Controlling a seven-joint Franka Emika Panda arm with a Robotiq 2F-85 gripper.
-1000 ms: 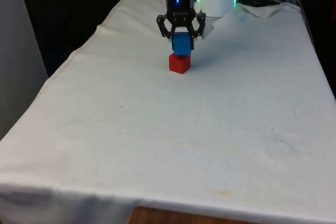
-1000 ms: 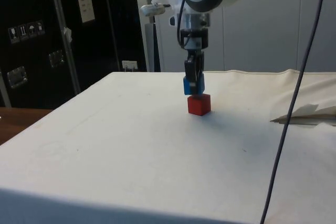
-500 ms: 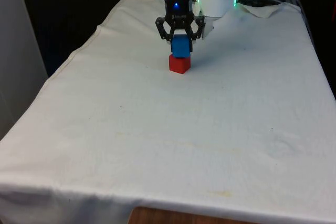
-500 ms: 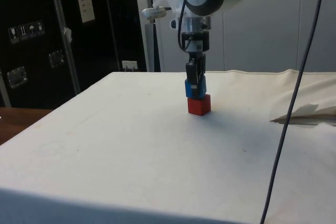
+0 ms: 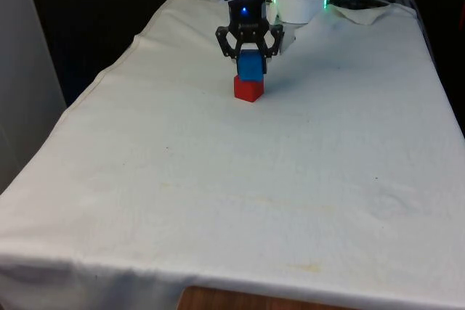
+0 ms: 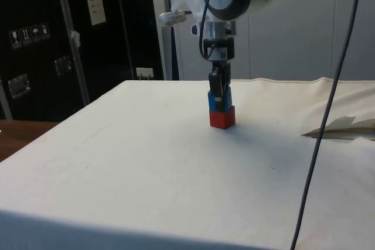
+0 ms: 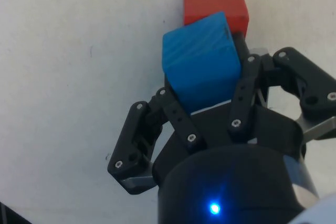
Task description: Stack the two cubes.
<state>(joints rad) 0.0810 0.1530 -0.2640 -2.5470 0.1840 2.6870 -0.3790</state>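
Red cube (image 5: 249,89) directly under gripper (image 5: 250,54), on cloth (image 5: 240,179). Blue cube (image 5: 251,64) clamped between fingers, lowered since a second ago, now apparently resting on red; slightly skewed in wrist view. Release probably next.

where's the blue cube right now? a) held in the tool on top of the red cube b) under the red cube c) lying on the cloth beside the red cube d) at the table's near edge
a: the blue cube sits between the fingers of the tool, directly over the red cube and meeting its top in the side view.
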